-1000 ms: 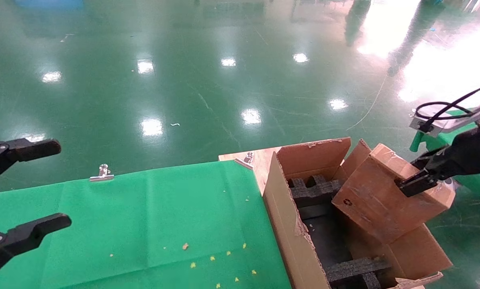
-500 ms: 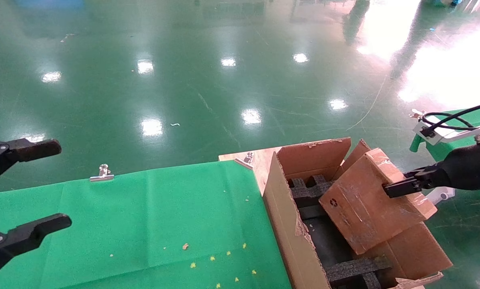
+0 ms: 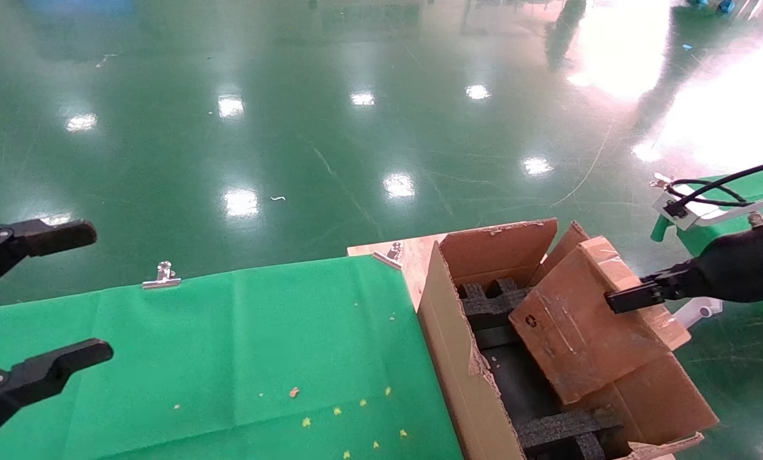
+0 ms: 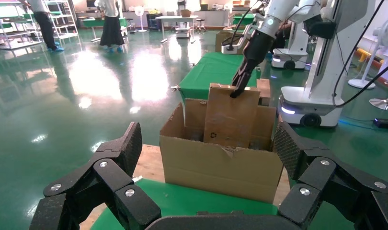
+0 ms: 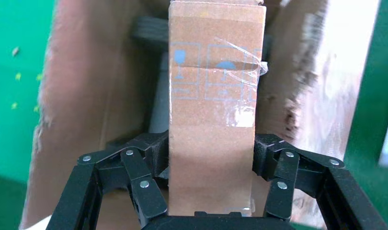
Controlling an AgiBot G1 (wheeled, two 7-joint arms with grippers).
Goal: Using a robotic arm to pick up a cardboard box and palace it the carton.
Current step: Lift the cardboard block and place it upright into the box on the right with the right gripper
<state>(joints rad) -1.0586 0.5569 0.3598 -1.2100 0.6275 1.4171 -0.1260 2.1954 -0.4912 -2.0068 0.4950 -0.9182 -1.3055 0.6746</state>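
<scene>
So on our right side the robotic arm (image 4: 273,17) reaches in over the carton (image 3: 458,358), and our right gripper (image 5: 211,158) is clamped on the cardboard box (image 3: 579,326); in the right wrist view the fingers (image 5: 151,153) press against both long sides of the box with no gap showing; the box is tilted, its lower end down inside the carton and its upper end sticking up past the rim toward the right; from the head view we can see the small recycling mark (image 3: 532,321) on the side facing us, and the wrist view shows the clear tape (image 5: 240,67) across the top along with some blue printed symbols; whether the box bottom is actually touching the carton floor, we can't tell; inside the carton there are black foam inserts (image 3: 493,300) at the far end and another one at the near end, with the box sitting between them; the carton's flaps are ragged along the edges; it sits just beside the green cloth (image 3: 241,358), which is pinned with a metal clip (image 3: 162,276) at its far edge and has a few little crumbs scattered on it; our left gripper (image 3: 36,306) hangs over the left end of the cloth, well apart from all of this, fingers spread wide with nothing between them.
</scene>
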